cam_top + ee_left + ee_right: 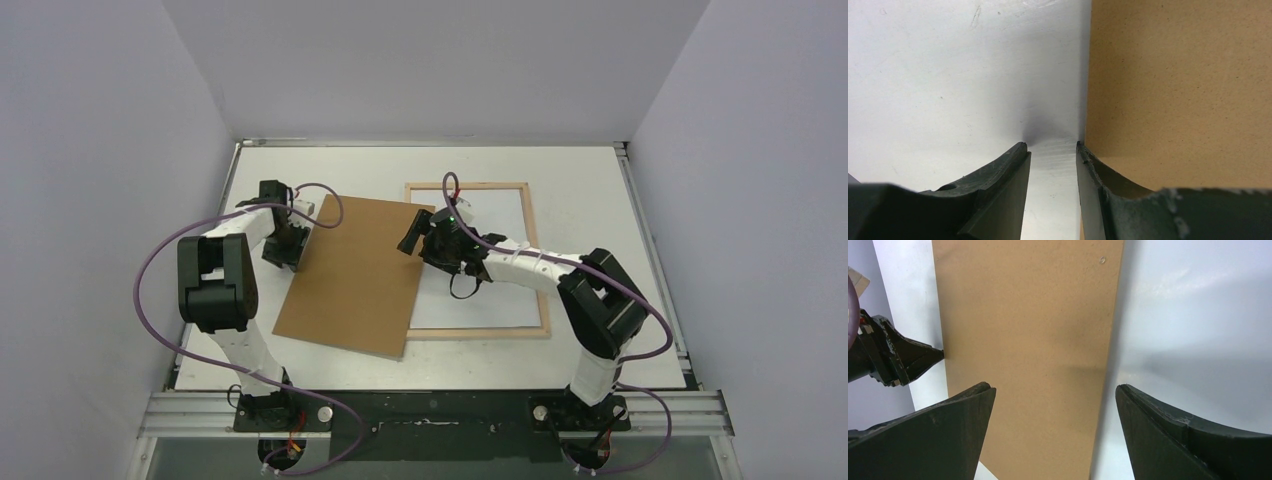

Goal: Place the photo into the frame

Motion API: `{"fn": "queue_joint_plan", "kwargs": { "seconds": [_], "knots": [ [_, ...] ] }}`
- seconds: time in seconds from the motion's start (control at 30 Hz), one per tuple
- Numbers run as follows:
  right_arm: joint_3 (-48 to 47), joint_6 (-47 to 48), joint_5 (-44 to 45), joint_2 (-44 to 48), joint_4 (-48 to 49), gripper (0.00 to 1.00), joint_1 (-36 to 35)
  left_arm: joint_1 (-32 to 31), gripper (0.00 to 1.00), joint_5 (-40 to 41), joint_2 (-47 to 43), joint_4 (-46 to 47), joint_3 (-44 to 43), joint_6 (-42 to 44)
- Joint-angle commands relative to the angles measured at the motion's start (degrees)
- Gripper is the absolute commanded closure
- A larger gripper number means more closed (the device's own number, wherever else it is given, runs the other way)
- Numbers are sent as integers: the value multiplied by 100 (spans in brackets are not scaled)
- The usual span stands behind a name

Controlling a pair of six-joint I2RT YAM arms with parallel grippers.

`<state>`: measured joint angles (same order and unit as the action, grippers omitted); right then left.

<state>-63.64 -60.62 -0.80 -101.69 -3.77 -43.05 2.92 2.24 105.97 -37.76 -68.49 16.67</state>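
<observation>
**Two grippers flank the backing panel, which lies partly over the frame.**

The plain brown rectangular fibreboard panel (355,280) lies skewed on the white table (600,200), and its right corner overlaps the left slat of the thin light-wood rectangular frame (490,184). At the panel's left edge sits the left gripper (1052,145), its fingers slightly apart with only bare table between them. One finger is against that edge, probably to push or steady the panel. Over the panel's right edge hovers the right gripper (1055,387), spread wide and holding nothing, seemingly ready to take that side. To the right of the panel, a white glossy sheet (495,305) fills the frame's opening. It is probably the photo lying face down, though no printed side shows to confirm this.
</observation>
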Motion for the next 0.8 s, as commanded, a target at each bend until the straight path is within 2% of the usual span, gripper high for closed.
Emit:
{"fn": "queue_joint_plan", "kwargs": {
  "seconds": [0.0, 0.27, 0.77],
  "knots": [
    [-3, 147, -163, 250, 154, 5, 144, -72, 62, -323, 116, -210, -71, -103],
    [71, 39, -526, 15, 539, 1, 148, 7, 63, -321, 118, -256, -130, -94],
    [304, -90, -630, -190, 825, 7, 98, 49, 65, -320, 108, -285, -191, -85]
  ]
}}
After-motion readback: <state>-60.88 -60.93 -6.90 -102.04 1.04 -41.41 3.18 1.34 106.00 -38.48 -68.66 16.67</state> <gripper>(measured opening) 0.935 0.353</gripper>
